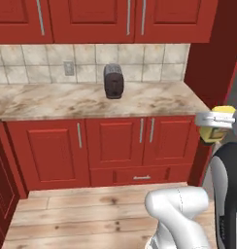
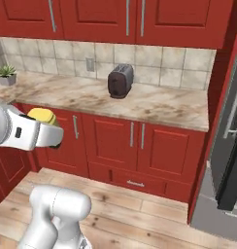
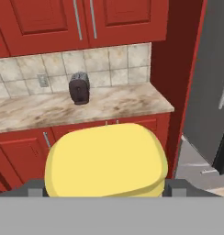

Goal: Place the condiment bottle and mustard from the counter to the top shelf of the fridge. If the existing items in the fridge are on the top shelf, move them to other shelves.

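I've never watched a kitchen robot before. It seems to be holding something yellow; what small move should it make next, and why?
Probably carry the mustard to the right, toward the fridge. The gripper is closed on the mustard, clear of the counter, where a toaster stands, and the fridge sits at the right edge of the hand view, so it likely needs to face it first.

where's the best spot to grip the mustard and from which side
Take the mustard across its squat body, one finger on each flank, coming in level from the side. It is short, broad and rounded, with no neck or handle to pinch. The claw holds it this way now, jaws spread wide.
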Available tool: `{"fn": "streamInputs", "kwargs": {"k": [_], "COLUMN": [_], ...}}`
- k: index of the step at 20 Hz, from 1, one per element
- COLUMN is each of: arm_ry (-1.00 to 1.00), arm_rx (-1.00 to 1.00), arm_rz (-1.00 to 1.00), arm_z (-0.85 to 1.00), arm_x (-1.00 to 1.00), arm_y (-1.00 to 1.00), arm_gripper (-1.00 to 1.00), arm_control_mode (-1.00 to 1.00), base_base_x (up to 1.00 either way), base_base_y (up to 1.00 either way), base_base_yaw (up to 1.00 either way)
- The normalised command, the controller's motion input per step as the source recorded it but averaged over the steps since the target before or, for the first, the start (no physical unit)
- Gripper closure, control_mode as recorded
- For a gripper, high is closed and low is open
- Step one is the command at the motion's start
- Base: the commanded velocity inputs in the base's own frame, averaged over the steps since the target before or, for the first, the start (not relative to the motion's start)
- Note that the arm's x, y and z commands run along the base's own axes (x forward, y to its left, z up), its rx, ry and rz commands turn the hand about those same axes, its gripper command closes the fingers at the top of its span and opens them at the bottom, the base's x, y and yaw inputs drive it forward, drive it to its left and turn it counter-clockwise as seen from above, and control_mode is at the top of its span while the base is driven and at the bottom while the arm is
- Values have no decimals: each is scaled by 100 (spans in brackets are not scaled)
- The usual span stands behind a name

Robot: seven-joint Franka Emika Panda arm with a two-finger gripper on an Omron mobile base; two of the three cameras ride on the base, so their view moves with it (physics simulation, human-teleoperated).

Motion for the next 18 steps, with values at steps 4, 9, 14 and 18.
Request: {"fn": "streamInputs", "kwargs": {"k": [4, 9, 14, 18], "arm_ry": [0, 0, 0, 0], "arm_rx": [0, 0, 0, 0], "arm_rz": [0, 0, 0, 0], "arm_z": [0, 0, 0, 0], "arm_x": [0, 0, 0, 0], "arm_y": [0, 0, 0, 0], "arm_gripper": [100, 100, 100, 100], "arm_control_mode": [100, 100, 100, 100], "base_base_x": [-79, -10, 17, 20], "base_base_y": [-100, -100, -100, -100], "base_base_yaw": [-20, -17, -15, -12]}}
